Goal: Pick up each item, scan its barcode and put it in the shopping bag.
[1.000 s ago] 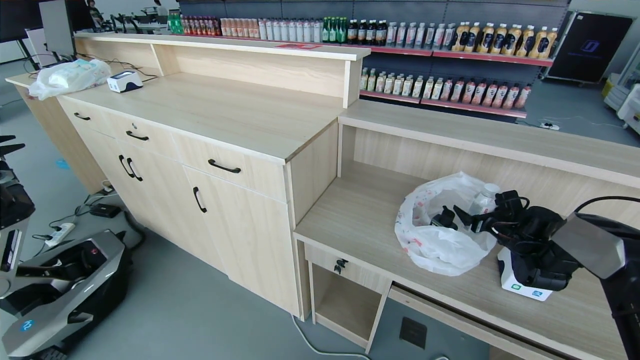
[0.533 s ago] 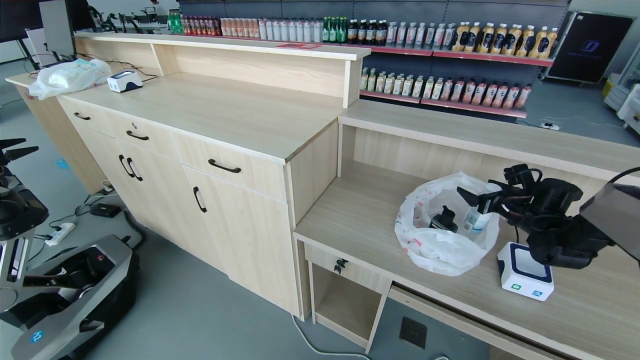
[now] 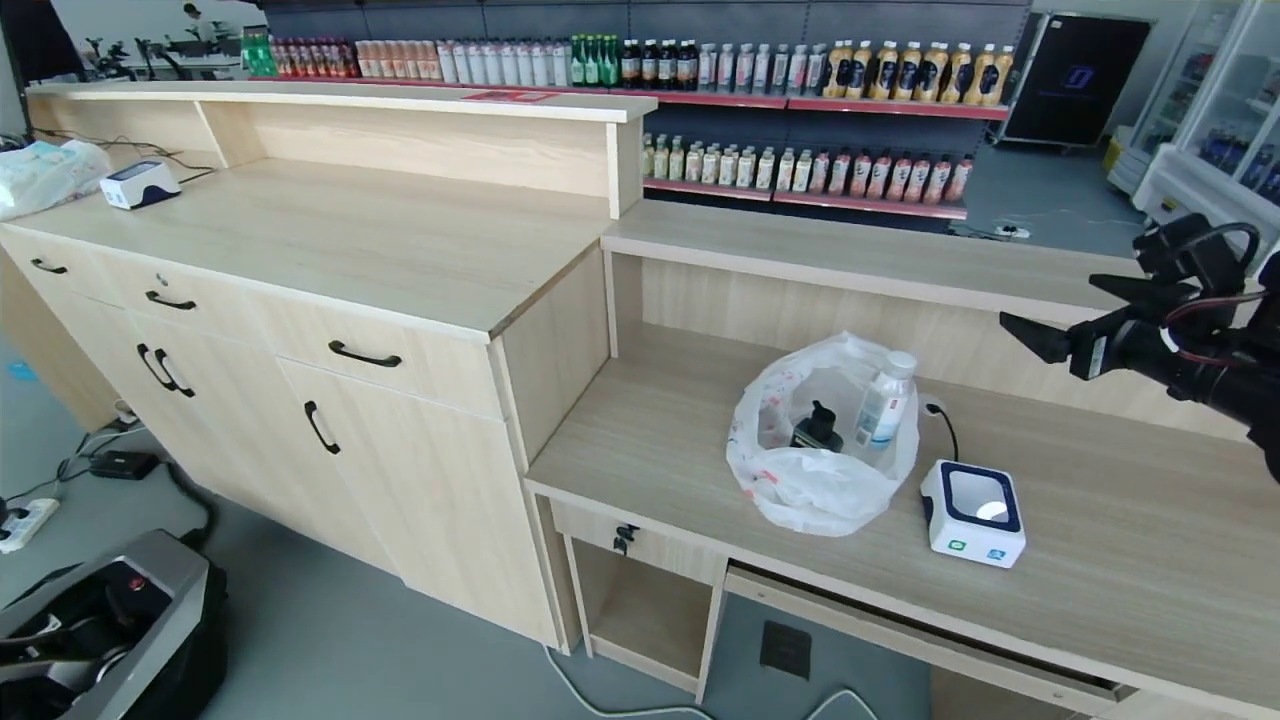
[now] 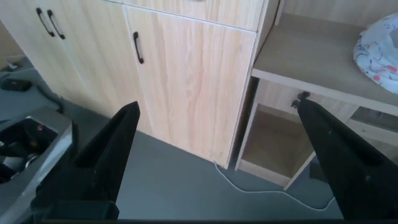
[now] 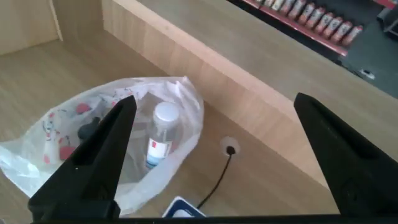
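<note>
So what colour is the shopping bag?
The shopping bag is white with red prints; best in head view.

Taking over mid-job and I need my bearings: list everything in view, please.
shopping bag: one, white with red print, open on the lower counter.
clear bottle: one, white cap, upright inside the bag.
pump bottle: one, dark, also inside the bag.
scanner: one, white with dark top, on the lower counter beside the bag.
second scanner: one, white, far end of the upper counter.
second bag: one, white, beside the second scanner.
shelf bottles: many, mixed colours, two shelves behind the counters.
left tool: one, black, open and empty, by the cabinet doors.
right tool: one, black, open and empty, raised above the lower counter.
</note>
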{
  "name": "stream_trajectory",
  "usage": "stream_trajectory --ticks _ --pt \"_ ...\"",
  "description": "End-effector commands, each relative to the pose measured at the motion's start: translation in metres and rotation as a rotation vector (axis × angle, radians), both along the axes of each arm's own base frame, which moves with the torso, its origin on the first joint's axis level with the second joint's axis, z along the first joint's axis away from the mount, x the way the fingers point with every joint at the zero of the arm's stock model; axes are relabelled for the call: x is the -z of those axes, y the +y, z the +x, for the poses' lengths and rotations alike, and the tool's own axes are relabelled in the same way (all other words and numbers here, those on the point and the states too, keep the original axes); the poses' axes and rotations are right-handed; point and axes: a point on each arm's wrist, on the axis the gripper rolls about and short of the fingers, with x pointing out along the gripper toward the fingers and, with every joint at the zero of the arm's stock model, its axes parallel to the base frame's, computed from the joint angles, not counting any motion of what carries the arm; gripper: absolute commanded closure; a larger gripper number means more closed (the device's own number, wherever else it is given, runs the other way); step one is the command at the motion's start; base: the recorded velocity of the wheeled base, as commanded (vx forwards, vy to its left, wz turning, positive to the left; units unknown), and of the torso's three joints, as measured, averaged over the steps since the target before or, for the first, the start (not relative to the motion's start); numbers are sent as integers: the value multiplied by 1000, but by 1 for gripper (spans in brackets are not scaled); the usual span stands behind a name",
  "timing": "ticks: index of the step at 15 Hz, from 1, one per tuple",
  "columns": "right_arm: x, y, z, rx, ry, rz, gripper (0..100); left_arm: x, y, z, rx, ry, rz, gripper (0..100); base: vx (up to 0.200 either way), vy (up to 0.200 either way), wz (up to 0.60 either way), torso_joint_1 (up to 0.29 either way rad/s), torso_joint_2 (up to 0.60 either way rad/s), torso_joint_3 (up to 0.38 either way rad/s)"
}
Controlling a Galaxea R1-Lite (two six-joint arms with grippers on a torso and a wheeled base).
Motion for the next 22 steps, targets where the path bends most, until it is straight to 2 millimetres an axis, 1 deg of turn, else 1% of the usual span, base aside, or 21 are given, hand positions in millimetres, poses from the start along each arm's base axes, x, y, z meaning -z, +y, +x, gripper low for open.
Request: stream_trajectory --ticks 1,3,4,5,6,7,8,10,11,12,14,15,16,17,18,19,20,22 --pt "-52 2 -29 95 -99 5 0 0 0 0 -1 0 0 0 0 0 -600 2 12 2" --pt "-55 -4 -45 237 -27 84 0 0 0 0 -1 0 0 0 0 0 -600 -2 2 2" --pt "-54 -5 -52 270 -3 105 0 0 0 0 -1 0 0 0 0 0 -600 2 7 2" --pt "-56 -3 -74 327 41 157 0 0 0 0 -1 0 0 0 0 0 -600 7 2 2" --pt "-54 1 -91 367 84 179 0 0 0 0 -1 0 0 0 0 0 -600 2 7 2" --pt "-51 3 -103 401 119 200 0 0 0 0 -1 0 0 0 0 0 -600 2 -2 7" --pt "-39 10 -128 466 179 251 0 0 0 0 -1 0 0 0 0 0 -600 2 7 12" --pt "-17 24 -164 535 231 290 0 0 0 0 -1 0 0 0 0 0 -600 0 -2 2" --pt "-12 27 -172 543 237 298 0 0 0 0 -1 0 0 0 0 0 -600 7 -2 -2" --pt "7 39 -204 532 243 301 0 0 0 0 -1 0 0 0 0 0 -600 -2 2 2" --pt "34 49 -242 496 250 287 0 0 0 0 -1 0 0 0 0 0 -600 2 5 7" --pt "48 52 -266 449 222 290 0 0 0 0 -1 0 0 0 0 0 -600 2 2 2" --pt "65 56 -286 361 202 296 0 0 0 0 -1 0 0 0 0 0 -600 2 -2 -2" --pt "85 57 -306 304 166 303 0 0 0 0 -1 0 0 0 0 0 0 0 0 0" --pt "101 57 -319 281 132 301 0 0 0 0 -1 0 0 0 0 0 0 0 0 0" --pt "118 57 -339 264 79 281 0 0 0 0 -1 0 0 0 0 0 0 0 0 0" --pt "127 57 -348 249 108 287 0 0 0 0 -1 0 0 0 0 0 0 0 0 0" --pt "127 57 -349 246 94 292 0 0 0 0 -1 0 0 0 0 0 0 0 0 0"
